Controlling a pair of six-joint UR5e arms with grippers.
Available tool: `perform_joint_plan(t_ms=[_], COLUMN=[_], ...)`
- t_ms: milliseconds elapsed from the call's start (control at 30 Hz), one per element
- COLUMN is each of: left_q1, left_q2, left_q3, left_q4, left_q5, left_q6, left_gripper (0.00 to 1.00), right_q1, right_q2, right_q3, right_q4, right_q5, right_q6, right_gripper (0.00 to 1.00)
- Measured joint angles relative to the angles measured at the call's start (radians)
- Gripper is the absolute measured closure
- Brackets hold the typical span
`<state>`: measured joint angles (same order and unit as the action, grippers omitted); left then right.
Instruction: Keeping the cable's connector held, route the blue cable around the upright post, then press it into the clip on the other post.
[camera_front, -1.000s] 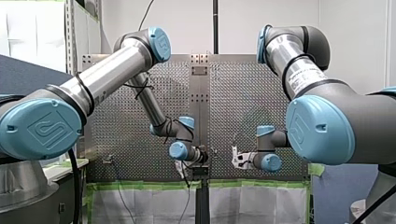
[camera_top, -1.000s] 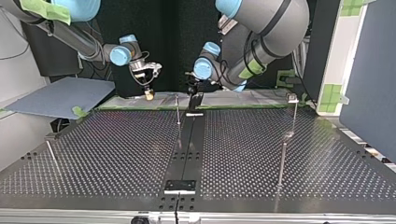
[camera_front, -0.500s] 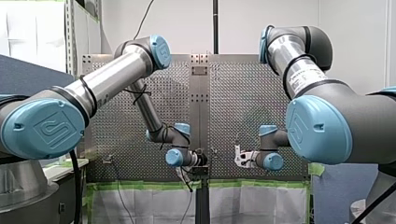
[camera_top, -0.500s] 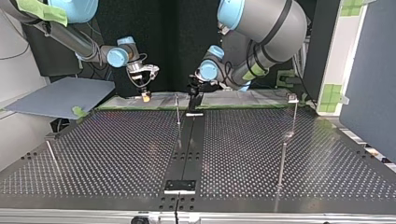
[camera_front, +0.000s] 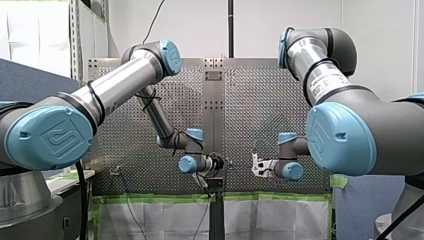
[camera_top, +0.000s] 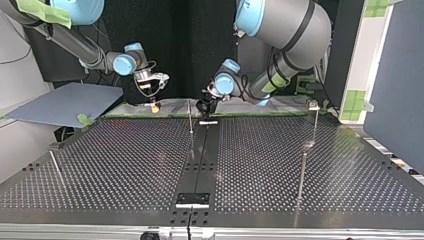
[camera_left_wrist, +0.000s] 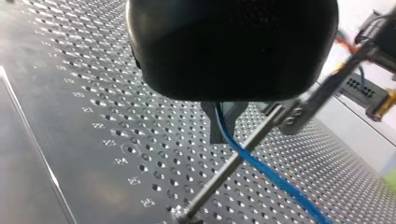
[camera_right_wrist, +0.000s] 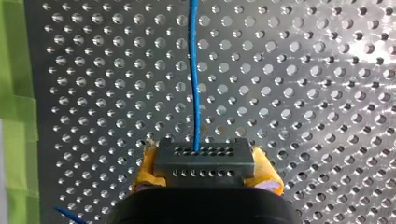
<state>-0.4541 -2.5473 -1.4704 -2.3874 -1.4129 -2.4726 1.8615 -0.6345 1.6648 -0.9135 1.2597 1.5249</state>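
In the right wrist view my right gripper (camera_right_wrist: 205, 173) is shut with its yellow pads (camera_right_wrist: 145, 164) on the dark grey connector (camera_right_wrist: 203, 160). The blue cable (camera_right_wrist: 195, 84) runs straight ahead from it over the perforated plate. In the left wrist view my left gripper (camera_left_wrist: 223, 129) is shut on the blue cable (camera_left_wrist: 264, 169), which trails away past a thin upright post (camera_left_wrist: 224, 173) with a metal clip (camera_left_wrist: 293, 116) at its top. In the top view my left gripper (camera_top: 204, 106) hangs beside the centre post (camera_top: 190, 118) and my right gripper (camera_top: 155, 104) is further left.
More thin posts stand at the top view's right (camera_top: 303, 167) and left (camera_top: 55, 164), with another clip-topped post (camera_top: 314, 112) at the back right. A dark rail (camera_top: 200, 160) runs down the table's middle. Green tape (camera_right_wrist: 16, 116) lines the table edge near my right gripper.
My left arm's wrist has swung and its gripper has shifted slightly toward the centre post. My right gripper has drifted a little to the top view's left, connector still held.
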Motion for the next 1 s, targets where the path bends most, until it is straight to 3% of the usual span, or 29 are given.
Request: perform_joint_plan(t_ms=[533, 1000], left_q1=[0.020, 0.028], left_q2=[-0.032, -0.041], left_q3=[0.010, 0.024], left_q4=[-0.004, -0.011], left_q5=[0.005, 0.016], left_q6=[-0.004, -0.006], left_gripper=[1.00, 1.00], right_q1=[-0.003, -0.018], right_q2=[0.002, 0.057], right_q3=[-0.024, -0.051], right_q4=[0.019, 0.011], right_q5=[-0.013, -0.017], right_q6=[-0.003, -0.001], right_gripper=[1.00, 1.00])
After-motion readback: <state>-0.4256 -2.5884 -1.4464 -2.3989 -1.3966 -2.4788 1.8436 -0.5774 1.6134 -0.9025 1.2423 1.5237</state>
